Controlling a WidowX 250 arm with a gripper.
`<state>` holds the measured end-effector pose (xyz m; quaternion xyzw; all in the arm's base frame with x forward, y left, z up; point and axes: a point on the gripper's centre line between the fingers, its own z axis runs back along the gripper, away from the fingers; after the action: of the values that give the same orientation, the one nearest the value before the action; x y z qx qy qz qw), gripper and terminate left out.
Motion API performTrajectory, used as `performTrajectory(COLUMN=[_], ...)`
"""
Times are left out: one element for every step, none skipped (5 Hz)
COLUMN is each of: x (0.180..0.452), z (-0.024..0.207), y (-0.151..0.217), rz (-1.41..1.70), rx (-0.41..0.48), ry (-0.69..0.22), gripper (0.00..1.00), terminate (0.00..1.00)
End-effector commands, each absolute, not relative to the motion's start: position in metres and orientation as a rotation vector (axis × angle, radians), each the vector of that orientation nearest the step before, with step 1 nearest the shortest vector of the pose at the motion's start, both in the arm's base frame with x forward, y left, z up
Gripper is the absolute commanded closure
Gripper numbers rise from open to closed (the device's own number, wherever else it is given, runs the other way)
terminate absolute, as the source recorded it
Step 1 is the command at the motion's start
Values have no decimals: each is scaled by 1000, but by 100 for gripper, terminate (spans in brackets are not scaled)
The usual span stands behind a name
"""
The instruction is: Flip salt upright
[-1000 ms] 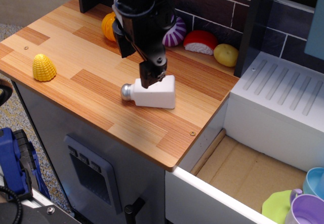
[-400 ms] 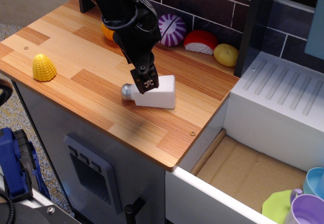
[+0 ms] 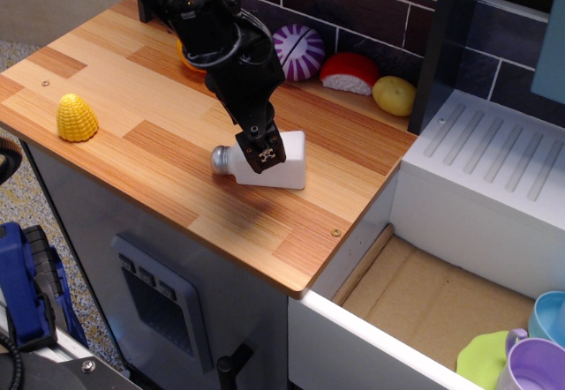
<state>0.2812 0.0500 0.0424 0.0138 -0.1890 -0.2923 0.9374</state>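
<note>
The salt is a white tapered shaker lying on its side on the wooden counter. Its silver cap points left. My black gripper reaches down from the upper left and is low over the shaker's narrow end, just right of the cap. Its near finger hangs in front of the shaker's upper front edge. The far finger is hidden behind it. The jaws look spread across the shaker and not closed on it.
A yellow corn toy lies at the counter's left. Behind the arm along the wall are an orange item, a purple onion, a red-and-white piece and a yellow potato. A sink unit stands right, and an open drawer is below it.
The gripper has come down and swung its wrist over the last second. It first shifted left, then right and lower onto the shaker's narrow end. The salt has not moved.
</note>
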Motion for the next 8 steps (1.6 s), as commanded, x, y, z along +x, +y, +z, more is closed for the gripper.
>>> performTrajectory(x=[286, 283, 276, 273, 274, 276, 278, 272], z=[40, 29, 27, 25, 23, 32, 55, 72], y=[54, 56, 61, 60, 59, 56, 45, 34], rz=[-615, -606, -599, -579, -538, -449, -204, 46], rx=[29, -1, 6, 8, 1, 3, -1, -24], ry=[-415, -427, -408, -396, -355, -251, -42, 119], gripper=[0, 0, 0, 0, 100, 100, 100, 100], terminate=[0, 0, 0, 0, 0, 0, 0, 0])
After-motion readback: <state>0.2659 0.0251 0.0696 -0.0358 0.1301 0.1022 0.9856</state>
